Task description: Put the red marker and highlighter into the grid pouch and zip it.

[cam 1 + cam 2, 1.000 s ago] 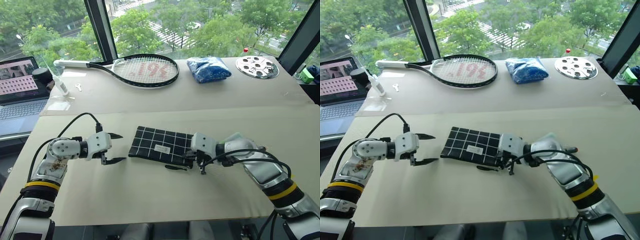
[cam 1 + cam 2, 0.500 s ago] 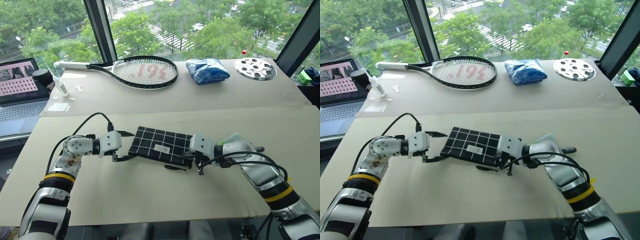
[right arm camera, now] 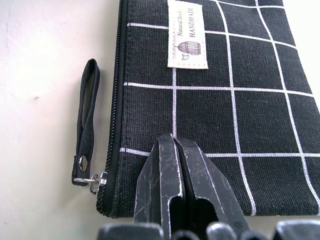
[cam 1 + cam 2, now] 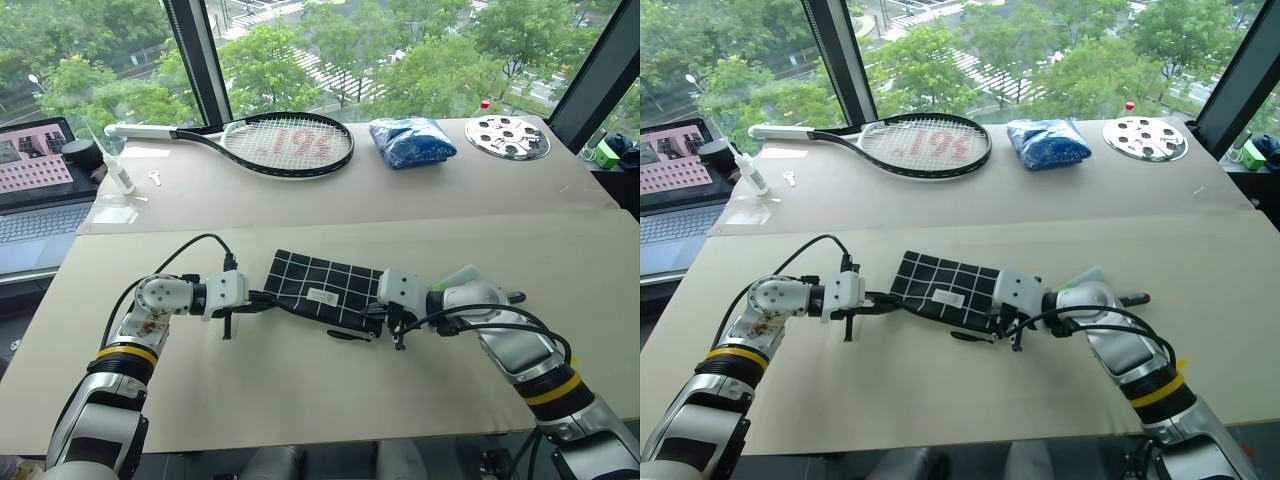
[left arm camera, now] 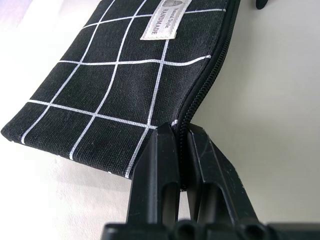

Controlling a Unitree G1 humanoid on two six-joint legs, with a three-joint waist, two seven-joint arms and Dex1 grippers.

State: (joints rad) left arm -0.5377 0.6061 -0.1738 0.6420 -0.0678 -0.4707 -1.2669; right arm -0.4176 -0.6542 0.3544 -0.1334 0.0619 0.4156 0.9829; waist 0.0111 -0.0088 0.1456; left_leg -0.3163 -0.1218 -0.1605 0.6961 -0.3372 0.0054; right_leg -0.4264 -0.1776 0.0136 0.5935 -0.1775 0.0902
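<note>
On the desk (image 4: pixel 300 400), I saw the grid pouch (image 4: pixel 320 288) lying flat. Left end effector (image 5: pixel 181 150) was clamped on its zipper-edge corner; right end effector (image 3: pixel 175 150) was clenched, pressing its opposite end.

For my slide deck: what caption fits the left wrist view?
Left gripper shut on the zipper-edge corner of the flat black white-gridded fabric pouch lying on the pale table.

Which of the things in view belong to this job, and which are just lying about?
Job: pouch, under both arms; marker and highlighter, on the table behind the right arm, not in the pouch.
Lying about: racket, blue bag, metal disc, laptop.
</note>
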